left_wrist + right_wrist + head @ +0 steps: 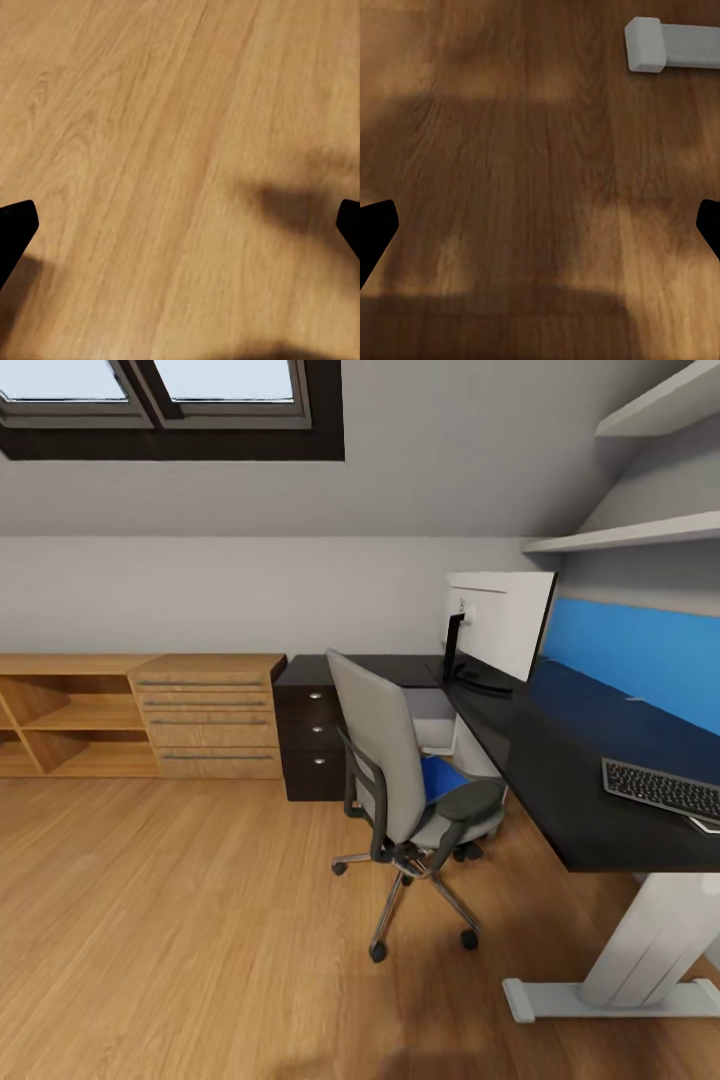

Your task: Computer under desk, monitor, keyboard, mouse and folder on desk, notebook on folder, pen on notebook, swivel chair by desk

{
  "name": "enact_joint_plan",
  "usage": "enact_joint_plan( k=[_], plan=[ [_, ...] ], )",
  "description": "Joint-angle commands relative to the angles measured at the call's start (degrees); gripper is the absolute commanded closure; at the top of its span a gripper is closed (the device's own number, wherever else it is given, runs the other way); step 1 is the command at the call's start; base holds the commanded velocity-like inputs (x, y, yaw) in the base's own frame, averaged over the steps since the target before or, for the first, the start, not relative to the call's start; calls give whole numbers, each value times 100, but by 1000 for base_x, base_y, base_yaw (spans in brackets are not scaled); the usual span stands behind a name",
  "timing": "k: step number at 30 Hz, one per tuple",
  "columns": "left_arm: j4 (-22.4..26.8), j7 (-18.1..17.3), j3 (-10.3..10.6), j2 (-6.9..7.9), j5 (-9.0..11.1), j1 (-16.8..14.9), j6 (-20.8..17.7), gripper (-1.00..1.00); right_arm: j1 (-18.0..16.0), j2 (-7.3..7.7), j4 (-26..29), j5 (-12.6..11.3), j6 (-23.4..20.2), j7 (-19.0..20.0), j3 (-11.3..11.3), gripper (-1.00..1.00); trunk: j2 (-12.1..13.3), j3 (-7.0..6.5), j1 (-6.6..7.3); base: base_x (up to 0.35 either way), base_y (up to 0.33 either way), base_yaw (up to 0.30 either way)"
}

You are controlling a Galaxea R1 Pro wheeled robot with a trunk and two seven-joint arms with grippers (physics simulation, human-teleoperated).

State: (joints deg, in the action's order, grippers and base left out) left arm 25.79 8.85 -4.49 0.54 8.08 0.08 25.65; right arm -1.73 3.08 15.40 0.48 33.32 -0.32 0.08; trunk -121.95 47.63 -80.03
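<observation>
The folder (437,777) is seen lying on the seat of the swivel chair (405,780), which is drawn up beside the table (560,780); its move is judged not yet done. The monitor (497,625) and keyboard (662,789) are already placed on the table. Both end effectors, left (180,225) and right (540,225), are held spread open and empty above the floor (180,920).

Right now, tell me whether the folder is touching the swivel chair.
Touching. The head view shows the blue folder lying flat on the swivel chair seat, partly hidden behind the backrest.
</observation>
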Motion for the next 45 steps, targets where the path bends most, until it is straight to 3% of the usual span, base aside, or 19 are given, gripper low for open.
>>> enact_joint_plan(
  k=[1, 5, 6, 9, 21, 29, 41, 45],
  plan=[
    [7, 2, 11, 3, 44, 1, 13, -100, -3, 0, -3, 5, 17, -3, 1, -100, -43, 23, -22, 0, 0, 0],
    [207, -8, -22, 10, 68, 1, 32, -100, -3, 6, -13, -5, 12, -3, -15, -100, -204, 95, -110, 0, 0, 0],
    [266, -27, -23, -15, 216, 1, 31, -100, -3, 3, -13, -5, 14, 1, -19, -100, -244, 113, -132, 0, 0, 0],
    [274, -35, -25, -38, 254, 1, 29, -100, -3, 1, -15, -3, 15, 2, -18, -100, -364, 167, -198, 0, 0, 0],
    [295, -40, -22, -107, 272, 1, 43, -100, -3, 10, 9, -3, 16, -3, -17, -100, -846, 382, -461, 0, 0, 0],
    [342, -41, -18, -196, 265, 1, 569, -100, -3, 17, 15, -4, 32, -3, -24, -100, -1166, 526, -637, 0, 0, 0],
    [344, -39, 8, -234, 248, 1, 619, -100, -3, 12, 23, -4, 243, -3, -25, -100, -1648, 741, -900, 0, 0, 0],
    [424, -28, 53, -323, 236, 1, 579, -100, -3, 5, 89, -3, 347, 0, -23, -100, -1808, 813, -988, 0, 0, 0]
  ],
)
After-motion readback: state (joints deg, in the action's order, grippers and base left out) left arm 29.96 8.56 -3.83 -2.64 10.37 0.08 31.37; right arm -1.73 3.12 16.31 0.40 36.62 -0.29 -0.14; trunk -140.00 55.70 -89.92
